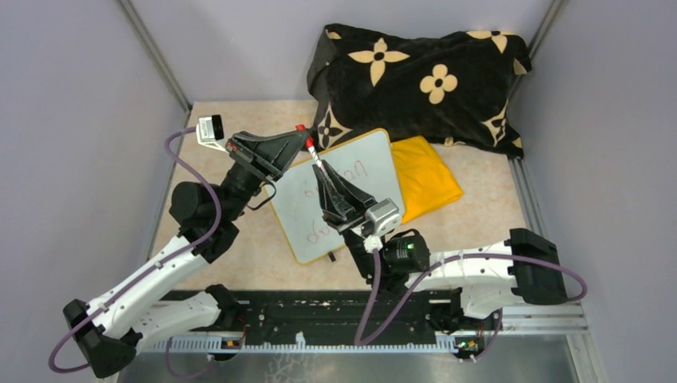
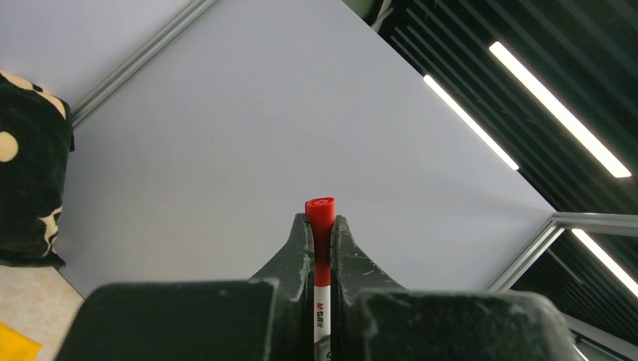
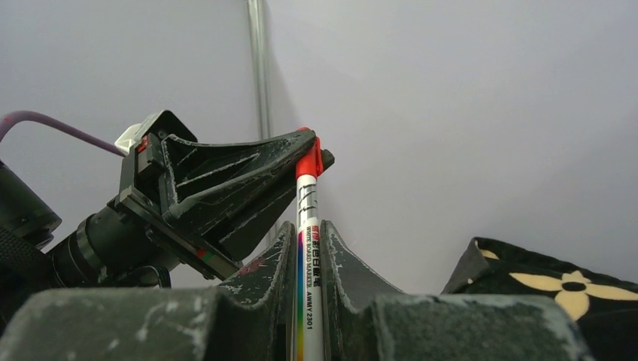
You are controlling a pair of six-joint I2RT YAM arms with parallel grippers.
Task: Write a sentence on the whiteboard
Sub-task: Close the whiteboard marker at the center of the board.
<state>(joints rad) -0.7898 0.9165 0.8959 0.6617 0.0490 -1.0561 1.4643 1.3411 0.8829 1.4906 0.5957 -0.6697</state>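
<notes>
The whiteboard (image 1: 372, 177) lies flat on the table, tilted, with the sentence (image 1: 357, 170) in thin red letters on it. A white marker (image 3: 308, 263) with a red cap (image 3: 308, 162) is held up above the board's far edge. My right gripper (image 3: 307, 229) is shut on its white barrel. My left gripper (image 2: 320, 219) is shut on the red cap end (image 2: 320, 211), and the barrel (image 2: 322, 308) runs back between its fingers. In the top view the left gripper (image 1: 304, 142) and the right gripper (image 1: 319, 169) meet tip to tip at the marker (image 1: 313, 152).
A folded yellow cloth (image 1: 427, 179) lies right of the board. A black pillow with tan flower prints (image 1: 423, 76) fills the back right. Grey walls close in the tan table (image 1: 239, 263) on three sides.
</notes>
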